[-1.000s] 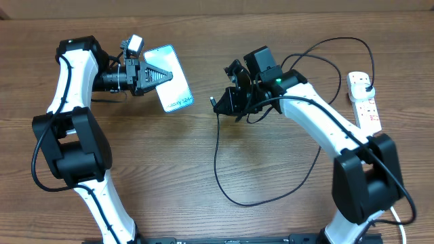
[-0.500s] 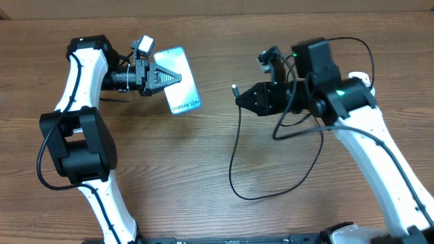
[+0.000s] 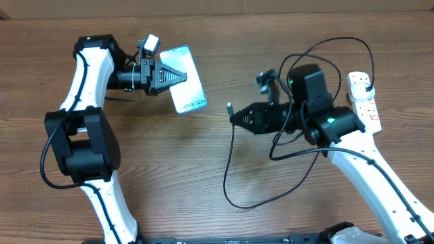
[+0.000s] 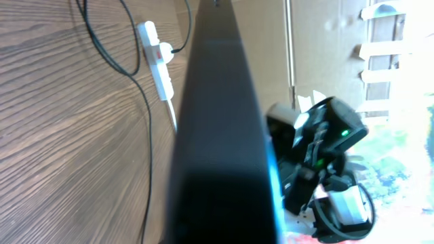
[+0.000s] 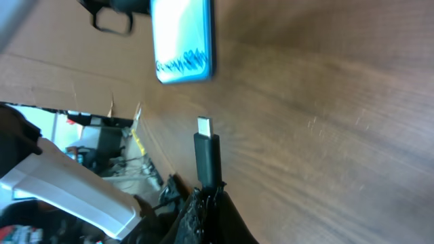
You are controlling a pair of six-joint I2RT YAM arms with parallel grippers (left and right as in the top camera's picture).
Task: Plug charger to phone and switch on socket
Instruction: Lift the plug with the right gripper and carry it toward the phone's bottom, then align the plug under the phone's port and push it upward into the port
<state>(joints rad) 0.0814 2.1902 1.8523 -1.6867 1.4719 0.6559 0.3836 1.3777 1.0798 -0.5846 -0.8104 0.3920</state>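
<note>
Left gripper (image 3: 179, 76) clamped on phone (image 3: 189, 95). Right gripper (image 3: 239, 118) clamped on charger (image 5: 207, 157), tip near phone, not touching.

- Table (image 3: 169, 169): brown wood-grain surface, filling the overhead view.
- Cardboard panel (image 3: 224, 5): pale tan strip along the table's far edge.
- Slatted white frame (image 4: 392, 41): beyond the cardboard in the left wrist view, washed out.

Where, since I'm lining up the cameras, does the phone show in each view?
Overhead: phone, upper left of centre.
Left wrist: edge-on dark band down the middle.
Right wrist: top, left of centre, screen visible.
Shared landmark: charger, seen in all three.
</note>
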